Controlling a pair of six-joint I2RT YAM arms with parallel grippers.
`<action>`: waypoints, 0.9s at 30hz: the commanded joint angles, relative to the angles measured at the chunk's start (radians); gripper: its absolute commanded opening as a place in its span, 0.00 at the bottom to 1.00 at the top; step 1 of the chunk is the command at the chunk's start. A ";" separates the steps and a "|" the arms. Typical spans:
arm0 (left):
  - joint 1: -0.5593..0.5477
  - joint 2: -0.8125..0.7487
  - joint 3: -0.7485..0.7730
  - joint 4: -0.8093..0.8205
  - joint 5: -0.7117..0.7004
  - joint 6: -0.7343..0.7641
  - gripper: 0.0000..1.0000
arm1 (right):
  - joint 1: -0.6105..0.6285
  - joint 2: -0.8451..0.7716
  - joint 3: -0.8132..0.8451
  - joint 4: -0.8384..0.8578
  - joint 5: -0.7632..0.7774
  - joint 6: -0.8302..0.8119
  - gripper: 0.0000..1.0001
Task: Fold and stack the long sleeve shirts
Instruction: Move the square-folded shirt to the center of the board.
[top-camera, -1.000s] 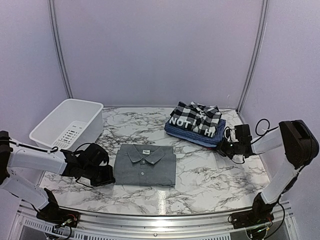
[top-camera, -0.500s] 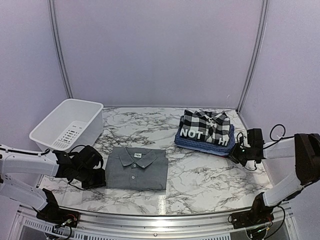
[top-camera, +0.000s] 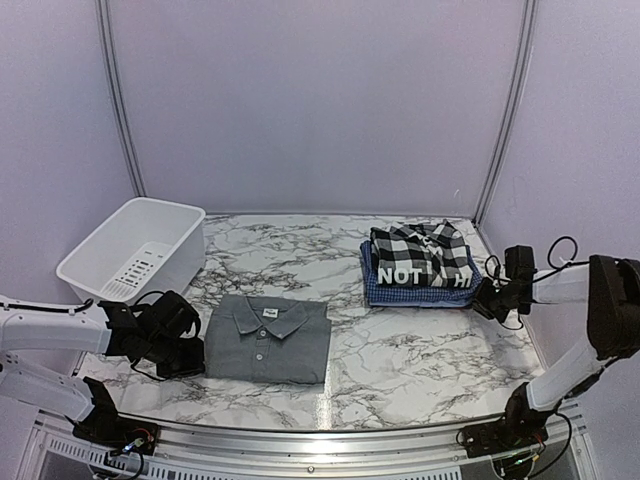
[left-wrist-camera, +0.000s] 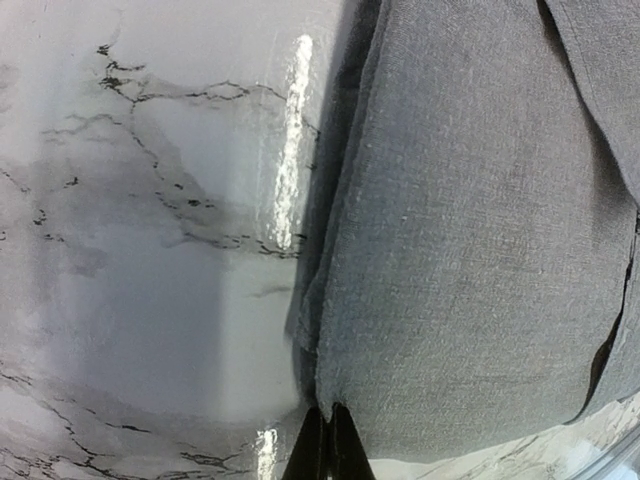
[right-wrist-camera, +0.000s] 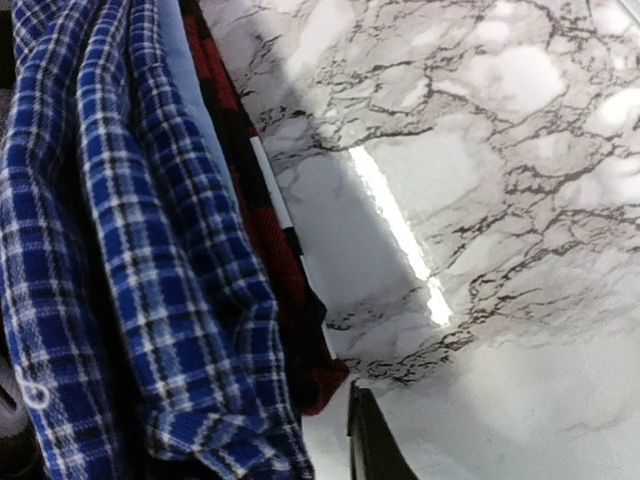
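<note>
Left pincer (left-wrist-camera: 325, 450), mostly cropped, pinches the edge of grey shirt (left-wrist-camera: 470, 250); right pincer (top-camera: 488, 298), beside blue checked shirt (right-wrist-camera: 100, 250), shows one finger, spread indeterminable.

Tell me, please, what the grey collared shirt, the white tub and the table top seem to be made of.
Grey collared shirt: matt woven cloth, perhaps cotton; a fine weave shows. White rectangular tub: smooth moulded plastic, judging by its slotted wall. Table top: glossy marble-patterned surface, stone or laminate; it mirrors the lights.

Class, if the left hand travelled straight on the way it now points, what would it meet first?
The grey shirt: the shut tips of the left hand sit right at its edge, apparently pinching it.
</note>
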 joint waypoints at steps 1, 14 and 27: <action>0.011 -0.013 -0.015 -0.056 -0.020 0.019 0.00 | 0.067 -0.088 0.010 -0.054 0.086 -0.033 0.21; 0.014 -0.001 0.004 -0.057 -0.010 0.031 0.00 | 0.179 -0.452 -0.017 -0.210 0.207 -0.015 0.45; 0.017 0.004 0.041 -0.058 -0.006 0.060 0.00 | 0.011 -0.026 0.290 0.070 0.049 -0.031 0.88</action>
